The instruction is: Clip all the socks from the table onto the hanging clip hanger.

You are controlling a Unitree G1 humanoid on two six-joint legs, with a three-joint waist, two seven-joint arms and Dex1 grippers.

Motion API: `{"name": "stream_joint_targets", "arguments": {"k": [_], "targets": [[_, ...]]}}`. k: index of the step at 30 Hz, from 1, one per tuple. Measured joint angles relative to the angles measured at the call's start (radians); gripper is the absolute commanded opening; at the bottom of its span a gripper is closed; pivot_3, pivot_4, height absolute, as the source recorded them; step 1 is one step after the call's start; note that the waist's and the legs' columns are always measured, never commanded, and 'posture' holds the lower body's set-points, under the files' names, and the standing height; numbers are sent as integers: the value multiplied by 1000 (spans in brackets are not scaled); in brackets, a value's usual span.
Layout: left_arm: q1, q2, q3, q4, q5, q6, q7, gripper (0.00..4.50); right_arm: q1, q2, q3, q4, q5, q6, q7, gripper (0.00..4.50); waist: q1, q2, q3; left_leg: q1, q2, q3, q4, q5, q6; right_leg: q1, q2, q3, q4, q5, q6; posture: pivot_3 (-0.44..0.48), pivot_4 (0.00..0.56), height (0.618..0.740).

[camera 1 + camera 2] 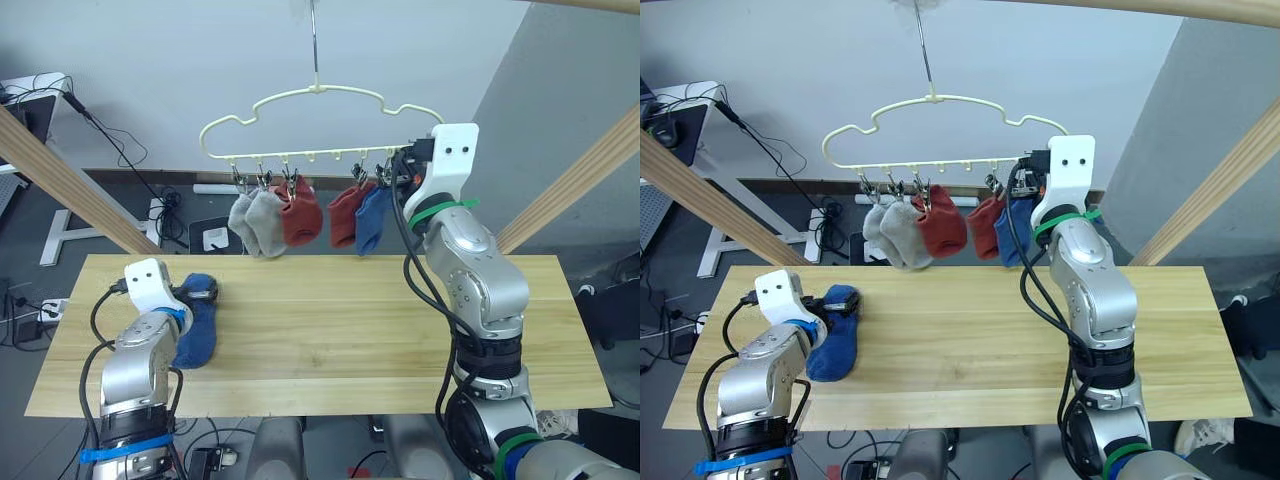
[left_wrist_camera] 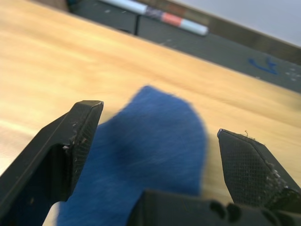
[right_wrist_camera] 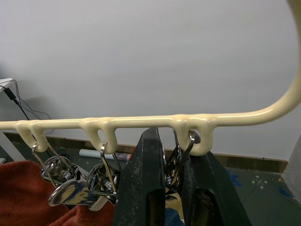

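**Five socks hung, one blue sock on the tabletop**

Left eye view: I see the hanger [image 1: 318,125] hanging above the far edge of the tabletop [image 1: 330,330]. Along its clip row hang two grey socks [image 1: 256,222], two red socks [image 1: 300,212] and one blue sock [image 1: 372,220]. My right gripper [image 1: 392,172] is raised to the hanger's end, at the clip just above that hung blue sock. The last blue sock [image 1: 196,325] lies flat on the tabletop, well below the hanger and off toward its other end, with my left gripper [image 1: 200,293] right at its far end.

Left wrist view: my left fingers [image 2: 70,146] are spread wide, one on each side of the tabletop sock [image 2: 150,150], not closed on it.

Right wrist view: my right fingers [image 3: 146,183] are narrow, pressed around a clip [image 3: 176,162] under the hanger's last loop [image 3: 200,136]. Neighbouring clips [image 3: 66,181] hang beside it over red fabric.
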Motion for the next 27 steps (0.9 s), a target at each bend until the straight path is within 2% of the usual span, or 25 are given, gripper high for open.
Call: {"name": "stream_joint_targets", "arguments": {"k": [6, 10, 22, 23, 27], "targets": [[33, -43, 24, 3, -49, 25, 19, 4500, 0, -8, -1, 0, 0, 1, 8, 48, 3, 0, 0, 0, 0, 0, 0, 0, 0, 0, -1, 0, 0, 0, 0, 49, 297, 740], [13, -54, 61, 25, -80, 47, 40, 3645, -1, -9, 1, 2, 0, 1, 12, 48, 3, 0, 0, 1, 0, 1, 0, 0, 0, 0, -1, 1, 2, 0, 0, 46, 297, 740], [10, -25, 19, 58, -56, 14, 44, 139, -2, -10, 0, 2, 0, 12, 16, 48, 5, 0, 0, 2, 0, 1, 0, 0, -1, 0, -1, 1, 3, 0, 0, 34, 296, 740], [15, -23, 11, 58, -51, 6, 43, 8, -2, -9, 0, 2, 0, 12, 16, 48, 5, 0, 0, 2, 0, 1, 0, 0, -1, 0, -1, 1, 3, 0, 0, 34, 295, 740], [40, -11, -32, 56, -33, -47, 20, 0, -2, -6, 0, 2, 0, 13, 16, 48, 4, 0, 0, 2, 0, 2, 0, 0, -1, 0, -1, 2, 2, 0, 0, 34, 295, 740]]}}
